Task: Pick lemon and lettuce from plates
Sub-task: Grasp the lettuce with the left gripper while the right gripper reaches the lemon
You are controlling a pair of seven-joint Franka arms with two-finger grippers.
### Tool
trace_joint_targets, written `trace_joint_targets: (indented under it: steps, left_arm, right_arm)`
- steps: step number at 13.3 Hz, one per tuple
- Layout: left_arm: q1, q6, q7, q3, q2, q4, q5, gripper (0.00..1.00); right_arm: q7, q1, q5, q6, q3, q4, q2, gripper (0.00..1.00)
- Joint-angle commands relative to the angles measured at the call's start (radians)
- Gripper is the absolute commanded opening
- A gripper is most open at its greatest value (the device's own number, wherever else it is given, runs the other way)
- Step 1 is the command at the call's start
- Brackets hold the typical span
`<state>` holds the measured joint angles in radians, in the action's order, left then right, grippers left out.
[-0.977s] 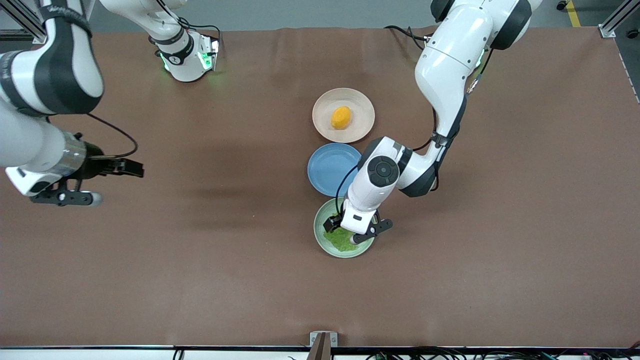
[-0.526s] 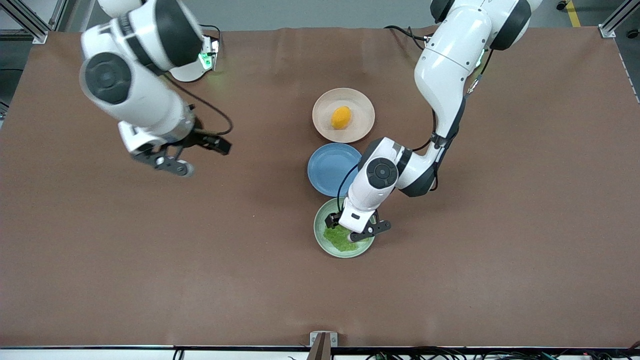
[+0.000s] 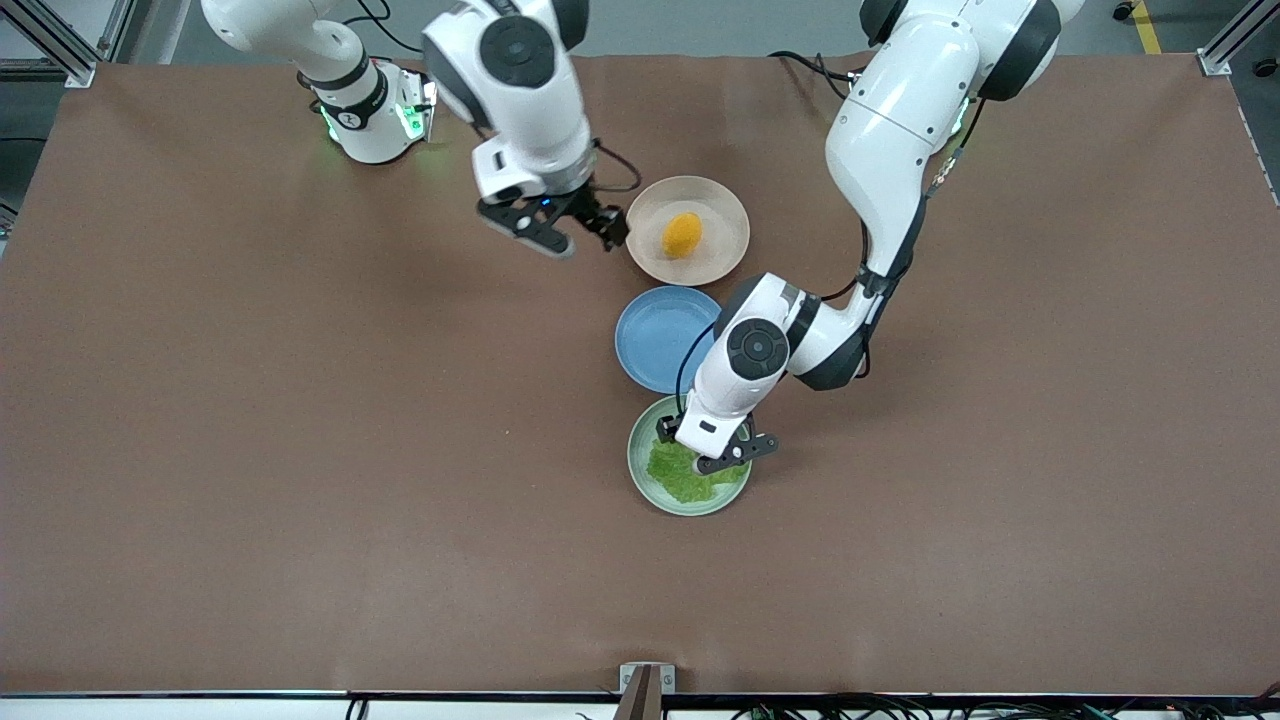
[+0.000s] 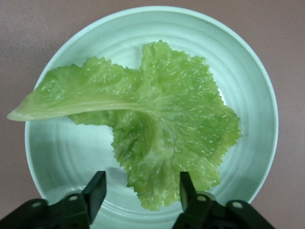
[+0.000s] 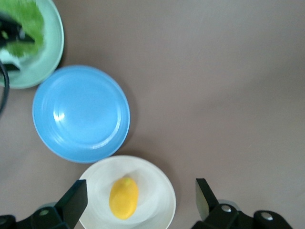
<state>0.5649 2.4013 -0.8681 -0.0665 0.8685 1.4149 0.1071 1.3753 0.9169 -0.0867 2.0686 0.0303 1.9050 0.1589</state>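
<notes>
At frame centre, lower your spread left gripper (image 3: 712, 452) squarely around the lettuce (image 3: 683, 479) on the mint plate (image 3: 640, 470), while your spread right gripper (image 3: 577, 232) centres over the lemon (image 3: 682, 235) on the beige plate (image 3: 725, 215) above.

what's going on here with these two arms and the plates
Two robot arms are going after food on plates. The left gripper is open, down over the lettuce on the green plate, not gripping it yet. The right gripper is open in the air beside the beige plate, where the lemon lies untouched. A blue plate sits bare between the two.
</notes>
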Motion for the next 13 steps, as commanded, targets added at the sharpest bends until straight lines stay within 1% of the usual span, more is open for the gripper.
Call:
trace_joint_targets:
  steps: [1,3,4,5,8,10,13]
  left_arm:
    - [0.004,-0.013,0.014,0.004,-0.009,0.004,0.017,0.62]
    - [0.004,-0.013,0.014,0.002,-0.009,0.004,0.017,0.49]
    - [0.004,-0.013,0.014,0.002,-0.009,0.004,0.017,0.42]
    - [0.004,-0.013,0.014,0.004,-0.011,0.003,0.017,0.33]
    - [0.004,-0.013,0.014,0.002,-0.014,0.003,0.017,0.12]
    - [0.004,-0.013,0.011,0.002,-0.016,-0.001,0.02,0.01]
    - [0.003,-0.021,0.011,0.001,-0.032,-0.001,0.019,0.0]
  right_arm:
    - [0.175,0.111,0.063,0.111,0.019,0.016,0.071,1.0]
    - [0.315,0.178,0.132,0.218,0.017,0.012,0.161,1.0]
    - [0.359,0.195,0.14,0.264,0.017,0.008,0.203,1.0]
    - [0.398,0.206,0.145,0.3,0.017,0.003,0.238,1.0]
    - [0.439,0.232,0.147,0.318,0.019,-0.023,0.319,1.0]
    - [0.468,0.24,0.147,0.32,0.019,-0.049,0.368,1.0]
    - [0.543,0.264,0.147,0.321,0.02,-0.102,0.428,0.98]
